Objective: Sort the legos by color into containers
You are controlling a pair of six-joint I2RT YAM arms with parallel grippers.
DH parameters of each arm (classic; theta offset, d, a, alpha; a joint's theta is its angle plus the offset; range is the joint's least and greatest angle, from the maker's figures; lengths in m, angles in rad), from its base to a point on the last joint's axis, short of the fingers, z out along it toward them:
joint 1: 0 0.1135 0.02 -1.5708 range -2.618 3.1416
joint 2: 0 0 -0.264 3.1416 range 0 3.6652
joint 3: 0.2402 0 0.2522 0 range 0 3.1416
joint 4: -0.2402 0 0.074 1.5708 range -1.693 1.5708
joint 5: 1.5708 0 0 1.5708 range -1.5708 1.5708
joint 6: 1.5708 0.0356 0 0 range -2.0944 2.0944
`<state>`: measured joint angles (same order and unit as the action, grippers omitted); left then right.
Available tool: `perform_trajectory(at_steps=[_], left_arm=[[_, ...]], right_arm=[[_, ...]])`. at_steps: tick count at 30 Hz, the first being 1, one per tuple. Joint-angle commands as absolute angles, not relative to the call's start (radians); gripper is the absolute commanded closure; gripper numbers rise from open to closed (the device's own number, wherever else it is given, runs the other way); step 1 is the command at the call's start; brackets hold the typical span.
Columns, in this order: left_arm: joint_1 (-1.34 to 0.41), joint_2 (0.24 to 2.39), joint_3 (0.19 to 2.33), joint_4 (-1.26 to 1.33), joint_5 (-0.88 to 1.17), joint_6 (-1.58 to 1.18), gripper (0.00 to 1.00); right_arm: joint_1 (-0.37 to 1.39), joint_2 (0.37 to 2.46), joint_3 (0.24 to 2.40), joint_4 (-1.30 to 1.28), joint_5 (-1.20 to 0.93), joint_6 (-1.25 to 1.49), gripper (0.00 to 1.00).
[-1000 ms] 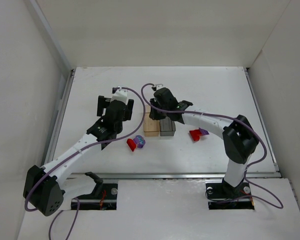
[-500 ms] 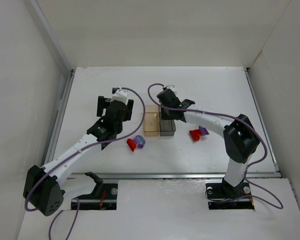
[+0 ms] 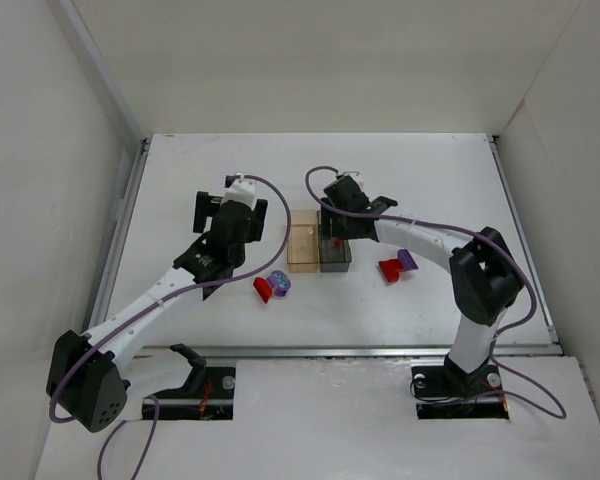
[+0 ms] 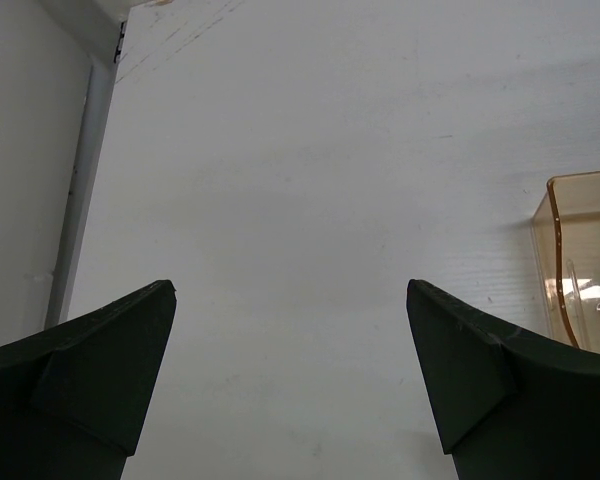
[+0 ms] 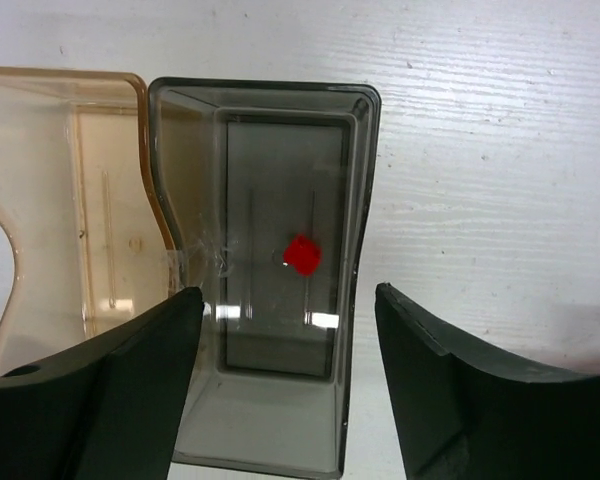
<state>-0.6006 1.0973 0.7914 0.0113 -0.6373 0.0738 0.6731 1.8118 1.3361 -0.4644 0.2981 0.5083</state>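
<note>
The dark grey container sits against the right side of the translucent tan container. A small red lego lies on the grey container's floor. My right gripper hovers above the grey container, open, with nothing between its fingers. A red lego and a roundish purple lego lie left of the containers. Another red lego and a purple lego lie to their right. My left gripper is open over bare table, left of the tan container.
White walls close in the table on the left, back and right. A metal rail runs along the left edge. The right arm's forearm stretches over the table just behind the right-hand legos.
My right gripper moved right from over the tan container to over the grey one. It then opened, and the red lego now lies in the grey container. The left arm stayed still.
</note>
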Motion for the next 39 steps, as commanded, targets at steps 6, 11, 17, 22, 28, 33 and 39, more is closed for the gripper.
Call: perform_trajectory(at_steps=[6,11,17,22,28,33,39], left_arm=[[-0.606,1.086,0.784,0.063,-0.660,0.091,0.00],[-0.615,1.077,0.784,0.063,-0.650,0.100,0.00],[-0.615,1.077,0.784,0.072,-0.641,0.100,0.00],[-0.615,1.086,0.784,0.072,-0.621,0.100,0.00],[-0.615,1.086,0.793,0.072,-0.621,0.118,0.00],[-0.615,1.086,0.793,0.072,-0.621,0.118,0.00],[-0.615,1.086,0.813,0.072,-0.621,0.127,0.00]], right_arm=[[0.557,1.615,1.324,-0.576,0.276,0.540,0.21],[0.382,1.450,1.176,-0.660,0.230,0.589,0.06],[0.145,1.379,1.014,-0.609,-0.030,0.470,0.01],[0.086,1.442,0.954,-0.558,-0.161,0.382,0.05],[0.086,1.442,0.885,-0.493,-0.193,0.382,0.21],[0.086,1.474,0.847,-0.442,-0.193,0.362,0.28],[0.086,1.505,0.847,-0.400,-0.212,0.341,0.44]])
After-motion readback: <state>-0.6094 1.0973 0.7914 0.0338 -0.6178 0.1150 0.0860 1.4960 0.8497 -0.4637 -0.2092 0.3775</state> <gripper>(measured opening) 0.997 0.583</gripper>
